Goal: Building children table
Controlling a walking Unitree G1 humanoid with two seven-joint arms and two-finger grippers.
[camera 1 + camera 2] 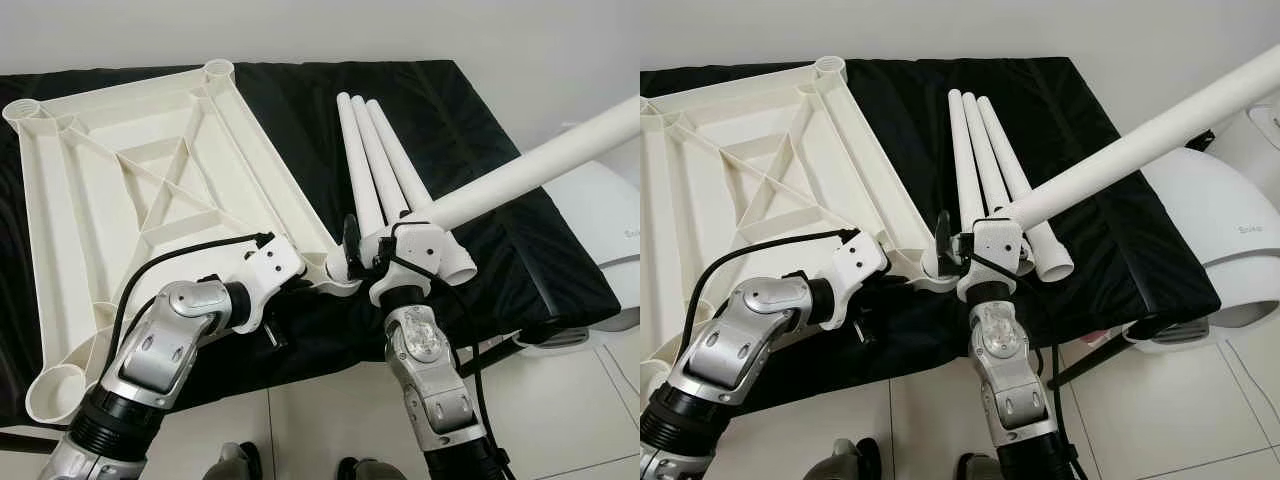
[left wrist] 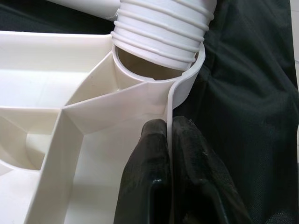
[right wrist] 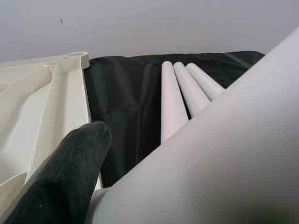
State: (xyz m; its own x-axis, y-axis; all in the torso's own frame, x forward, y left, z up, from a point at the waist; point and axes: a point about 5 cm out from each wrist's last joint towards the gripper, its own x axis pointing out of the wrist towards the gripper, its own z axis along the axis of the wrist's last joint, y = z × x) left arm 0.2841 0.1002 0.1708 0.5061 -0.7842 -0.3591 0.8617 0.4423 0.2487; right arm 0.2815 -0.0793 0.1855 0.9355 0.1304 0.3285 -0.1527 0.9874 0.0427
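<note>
The left gripper (image 2: 168,140) pinches the thin rim of the white tabletop (image 1: 130,180), which lies upside down on the black bed (image 1: 480,170). The right gripper (image 1: 352,262) has its jaws pressed around a white leg (image 1: 540,160), whose ribbed end sits at the corner socket (image 2: 161,65). Three more legs (image 1: 375,160) lie side by side nearby.

Black-covered bed (image 1: 470,150); on it upturned white tabletop (image 1: 150,190); three legs (image 1: 375,160)

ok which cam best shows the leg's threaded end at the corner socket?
Left wrist view: the threaded end sits at the corner socket mouth, close up. In both eye views the right pincer hides it; the right wrist view shows the leg's smooth shaft.
</note>
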